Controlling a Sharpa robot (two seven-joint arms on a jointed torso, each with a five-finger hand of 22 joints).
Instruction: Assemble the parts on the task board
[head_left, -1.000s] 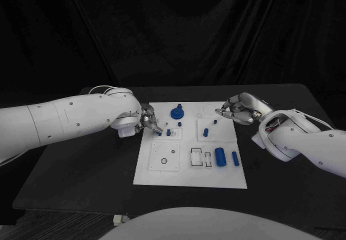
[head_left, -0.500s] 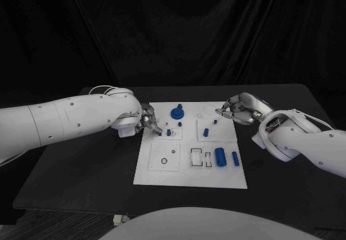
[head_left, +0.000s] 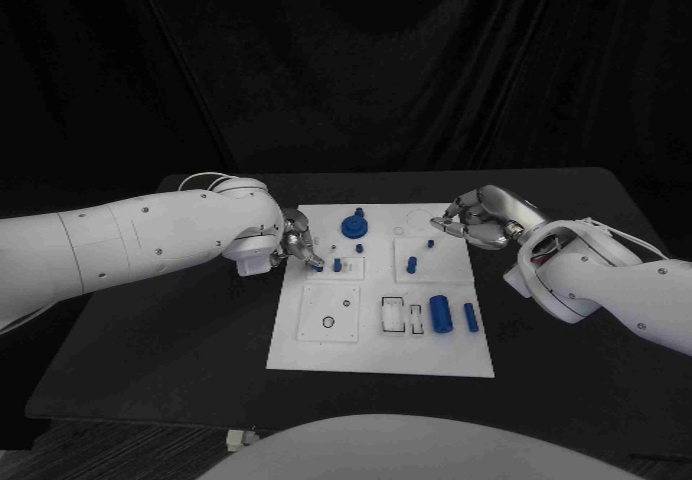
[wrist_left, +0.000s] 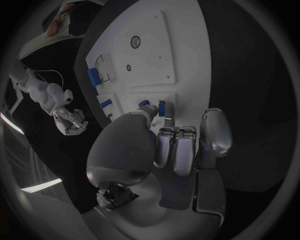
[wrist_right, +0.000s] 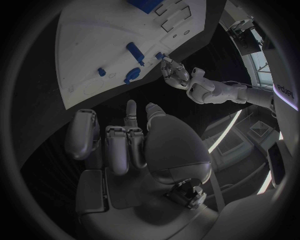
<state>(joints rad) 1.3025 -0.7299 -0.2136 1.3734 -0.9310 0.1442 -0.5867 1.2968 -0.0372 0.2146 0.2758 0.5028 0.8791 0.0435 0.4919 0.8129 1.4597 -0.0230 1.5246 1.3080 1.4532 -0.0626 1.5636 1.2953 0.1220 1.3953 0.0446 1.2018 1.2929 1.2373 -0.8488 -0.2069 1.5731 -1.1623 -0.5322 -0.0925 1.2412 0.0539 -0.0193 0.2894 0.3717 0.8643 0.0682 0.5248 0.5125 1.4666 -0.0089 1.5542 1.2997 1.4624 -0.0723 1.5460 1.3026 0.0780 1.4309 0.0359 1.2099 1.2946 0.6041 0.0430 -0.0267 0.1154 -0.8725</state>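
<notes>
The white task board (head_left: 378, 340) lies mid-table. On it are a large round blue part (head_left: 355, 226), several small blue pegs such as one (head_left: 411, 264), a blue cylinder (head_left: 440, 313) and a thin blue bar (head_left: 470, 317). My left hand (head_left: 299, 245) is at the board's left edge, its fingers (wrist_left: 176, 147) curled, and thumb and finger pinch a small blue peg (wrist_left: 161, 108) standing at the board there. My right hand (head_left: 476, 222) hovers by the board's far right corner with fingers (wrist_right: 119, 145) curled in and nothing in them.
The black table (head_left: 173, 350) stretches to both sides of the board. Rectangular slots (head_left: 392, 314) and a square plate with a small ring (head_left: 329, 322) sit in the board's near half. The left wrist view also catches my right hand (wrist_left: 70, 120).
</notes>
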